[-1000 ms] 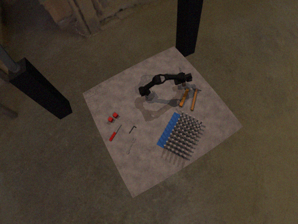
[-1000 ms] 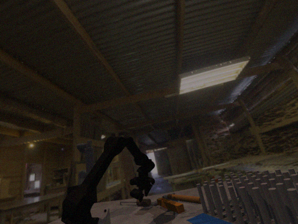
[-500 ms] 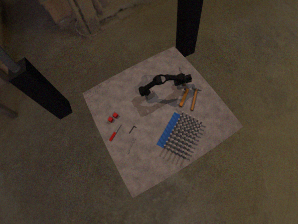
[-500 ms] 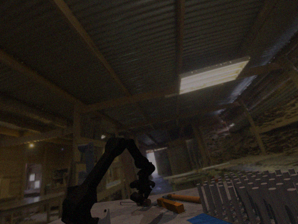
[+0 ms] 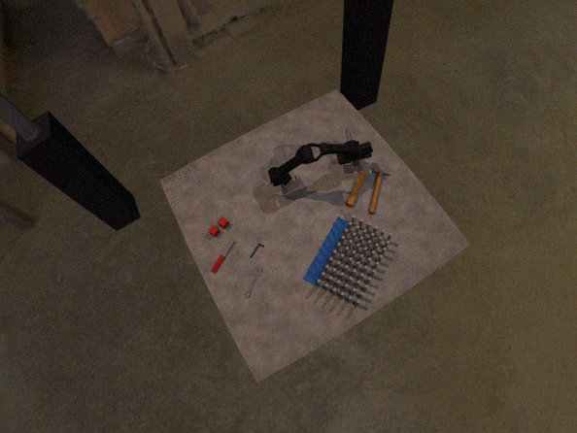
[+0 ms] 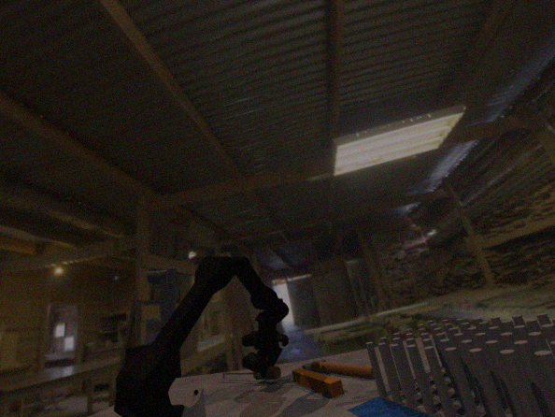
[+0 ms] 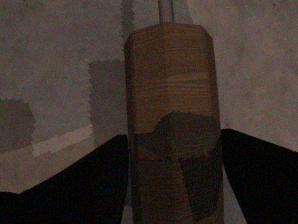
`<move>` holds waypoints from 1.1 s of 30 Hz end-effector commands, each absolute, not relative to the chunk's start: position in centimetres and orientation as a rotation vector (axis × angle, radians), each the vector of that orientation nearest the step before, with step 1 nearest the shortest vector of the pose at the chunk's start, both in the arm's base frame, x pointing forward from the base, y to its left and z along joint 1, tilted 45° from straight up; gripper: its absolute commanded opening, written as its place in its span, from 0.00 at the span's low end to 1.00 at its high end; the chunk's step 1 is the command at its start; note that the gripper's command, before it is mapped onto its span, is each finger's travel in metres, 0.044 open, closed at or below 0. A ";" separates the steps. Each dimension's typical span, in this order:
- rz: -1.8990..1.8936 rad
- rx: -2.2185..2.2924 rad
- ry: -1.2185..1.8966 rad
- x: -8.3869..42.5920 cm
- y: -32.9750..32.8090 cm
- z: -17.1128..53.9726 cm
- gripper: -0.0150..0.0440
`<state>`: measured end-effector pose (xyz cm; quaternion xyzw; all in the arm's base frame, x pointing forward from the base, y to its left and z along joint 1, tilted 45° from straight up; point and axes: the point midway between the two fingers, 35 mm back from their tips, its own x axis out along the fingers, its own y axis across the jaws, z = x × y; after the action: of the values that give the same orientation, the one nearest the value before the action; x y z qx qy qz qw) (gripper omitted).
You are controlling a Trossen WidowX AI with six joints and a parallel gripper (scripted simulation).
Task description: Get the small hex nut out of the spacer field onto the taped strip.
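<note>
My gripper (image 7: 173,141) (image 6: 265,372) is shut on the wooden handle (image 7: 172,75) of a thin-rod tool. The rod (image 7: 166,11) runs ahead from the handle in the wrist view. In the top view a thin bent wire end (image 5: 348,133) shows beyond the gripper; in the exterior view the rod (image 6: 235,374) lies low over the table. I cannot tell whether the tool touches the table. The metal spacers (image 6: 439,369) stand in dense rows beside the blue taped strip (image 5: 322,254) (image 6: 380,408). The hex nut cannot be seen.
An orange block (image 5: 356,189) (image 6: 318,383) and a hammer (image 5: 375,194) (image 6: 348,369) lie between the gripper and the spacers. Two red cubes (image 5: 223,222) (image 5: 214,231), a red-handled screwdriver (image 5: 219,263), a hex key (image 5: 256,249) and a thin wire-like tool (image 5: 254,283) lie across the table (image 5: 282,335).
</note>
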<state>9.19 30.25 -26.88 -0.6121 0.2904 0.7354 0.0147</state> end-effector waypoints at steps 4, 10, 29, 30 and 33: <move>2.281 -1.897 0.872 9.4 34.1 -24.2 0.25; 2.281 -1.895 0.872 9.4 36.4 -21.9 0.25; 2.284 -1.890 0.875 8.5 40.9 -15.3 0.25; 2.284 -1.890 0.875 8.5 40.9 -15.3 0.25; 2.284 -1.890 0.875 8.5 40.9 -15.3 0.25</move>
<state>8.52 40.20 -16.06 -0.6121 0.2882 0.7362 0.0168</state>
